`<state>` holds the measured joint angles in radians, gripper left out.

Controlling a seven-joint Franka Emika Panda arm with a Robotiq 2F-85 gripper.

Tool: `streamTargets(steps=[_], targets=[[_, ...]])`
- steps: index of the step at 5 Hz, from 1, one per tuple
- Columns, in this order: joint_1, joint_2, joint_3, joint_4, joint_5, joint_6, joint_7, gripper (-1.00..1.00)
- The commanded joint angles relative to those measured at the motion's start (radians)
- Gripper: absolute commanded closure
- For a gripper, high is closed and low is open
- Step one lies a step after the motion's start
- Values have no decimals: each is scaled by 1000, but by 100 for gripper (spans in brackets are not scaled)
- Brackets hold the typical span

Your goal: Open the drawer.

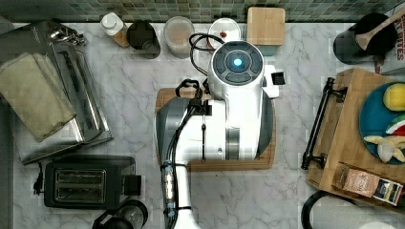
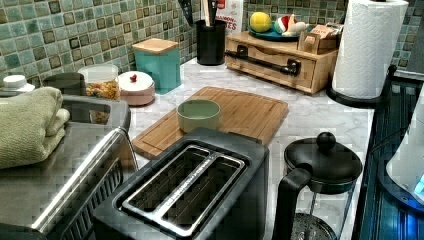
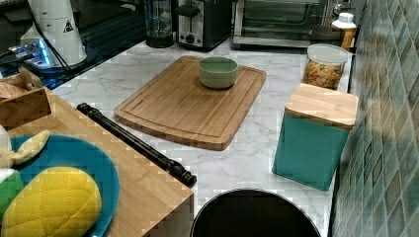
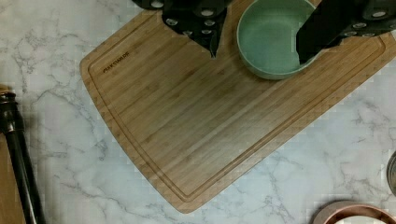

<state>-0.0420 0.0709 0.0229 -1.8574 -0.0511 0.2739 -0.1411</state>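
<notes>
From the left view, a black two-slot toaster point(image 2: 185, 190) with brushed metal slot rims is seen closest, next to a glass French press point(image 2: 320, 185) with a round black knob lid. Just past them a bamboo cutting board point(image 2: 240, 112) with rounded corners and a juice groove is laid flat on the white marble tabletop point(image 2: 310, 117), and a small matte green bowl point(image 2: 198, 114) is sat on it. In the wrist view the tool point(image 4: 256, 53) is hung over that bowl with its two black fingers point(image 4: 212, 35) spread wide apart, nothing between them. Further back the drawer point(image 2: 272, 62) is found, light wood, pushed in flush, with its long black bar handle point(image 2: 265, 60) across the front. A blue plate point(image 2: 272, 35) of toy fruit is rested on top.
</notes>
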Motion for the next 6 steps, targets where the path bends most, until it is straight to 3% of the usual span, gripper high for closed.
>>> streamTargets(steps=[1, 2, 4, 5, 6], targets=[[2, -34, 4, -113, -11, 113, -4, -100], [-27, -32, -21, -161, -60, 202, -81, -100], [-154, 51, -126, -91, -48, 281, -477, -100], [-187, 65, -169, -100, -33, 367, -550, -100], [-207, 77, -189, -105, -78, 403, -526, -100]])
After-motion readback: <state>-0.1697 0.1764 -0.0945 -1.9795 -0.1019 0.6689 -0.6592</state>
